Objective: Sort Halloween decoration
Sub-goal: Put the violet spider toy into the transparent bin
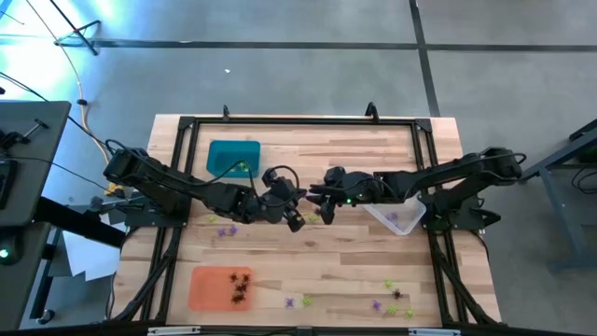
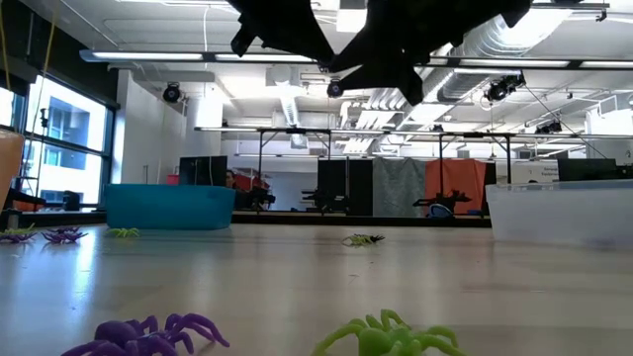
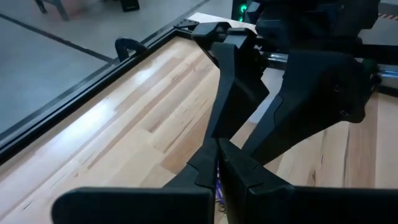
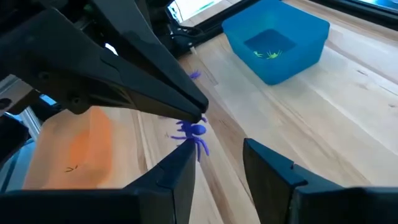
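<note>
My left gripper (image 1: pixel 297 220) hovers over the table's middle, shut on a purple spider (image 4: pixel 193 132). My right gripper (image 4: pixel 217 165) is open. It faces the left one at close range (image 1: pixel 320 207), and its fingers stand just short of the spider without touching it. Loose purple and green spiders lie on the wood near the left arm (image 1: pixel 227 229) and along the near edge (image 1: pixel 392 297). Black spiders lie in the orange tray (image 1: pixel 207 289), a green one (image 4: pixel 268 54) in the teal tray (image 1: pixel 233 149), and a purple one in the clear tray (image 1: pixel 387 220). My left gripper pinches the purple spider's legs at the very ends of its two fingers (image 4: pixel 177 99). The spider hangs below the tips, lifted clear of the table, with its body dangling free.
The black frame rails run along the table's edges (image 1: pixel 298 119). In the low view a purple spider (image 2: pixel 148 336) and a green one (image 2: pixel 391 341) lie close to the near edge, and another green one (image 2: pixel 363 239) lies mid-table.
</note>
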Controlling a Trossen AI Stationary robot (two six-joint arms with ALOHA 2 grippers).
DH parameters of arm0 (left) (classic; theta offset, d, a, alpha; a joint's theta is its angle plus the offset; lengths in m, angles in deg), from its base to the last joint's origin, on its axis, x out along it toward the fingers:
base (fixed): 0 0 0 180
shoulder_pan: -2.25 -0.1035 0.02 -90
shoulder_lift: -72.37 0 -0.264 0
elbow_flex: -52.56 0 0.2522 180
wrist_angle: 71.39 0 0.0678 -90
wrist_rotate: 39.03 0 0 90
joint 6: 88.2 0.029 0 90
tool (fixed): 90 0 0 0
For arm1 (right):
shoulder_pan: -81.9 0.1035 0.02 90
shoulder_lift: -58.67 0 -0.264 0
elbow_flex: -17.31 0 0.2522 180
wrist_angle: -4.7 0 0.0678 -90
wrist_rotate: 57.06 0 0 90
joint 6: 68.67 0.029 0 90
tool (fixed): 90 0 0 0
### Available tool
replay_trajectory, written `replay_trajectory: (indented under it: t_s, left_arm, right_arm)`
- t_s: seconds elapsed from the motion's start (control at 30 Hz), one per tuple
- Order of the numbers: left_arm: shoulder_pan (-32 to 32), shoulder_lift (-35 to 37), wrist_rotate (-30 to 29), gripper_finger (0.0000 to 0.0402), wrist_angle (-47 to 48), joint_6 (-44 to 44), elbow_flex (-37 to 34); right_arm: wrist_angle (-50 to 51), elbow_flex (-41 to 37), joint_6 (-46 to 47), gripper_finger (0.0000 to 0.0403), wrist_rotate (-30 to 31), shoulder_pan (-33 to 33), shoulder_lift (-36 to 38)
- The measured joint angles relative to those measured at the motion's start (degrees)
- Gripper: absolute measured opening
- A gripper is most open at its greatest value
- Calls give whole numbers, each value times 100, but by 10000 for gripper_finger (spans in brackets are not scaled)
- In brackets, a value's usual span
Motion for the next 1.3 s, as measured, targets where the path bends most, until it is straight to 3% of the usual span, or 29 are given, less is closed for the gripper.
replay_trajectory:
  t_s: [0.63,0.77,0.93,1.1,1.3]
  left_arm:
    - [-70,0,-9,0,-54,52,0]
    - [-104,0,-9,0,-79,66,0]
    - [-114,0,-6,0,-87,90,0]
    - [-111,0,16,3,-87,137,0]
    - [-119,0,444,29,-49,617,31]
  right_arm:
    - [-354,0,9,129,-244,0,2]
    - [-358,0,9,98,-250,0,4]
    - [-354,0,-128,11,-297,-7,4]
    - [-347,0,-120,3,-377,-37,4]
    - [-277,0,-98,1,-429,-35,4]
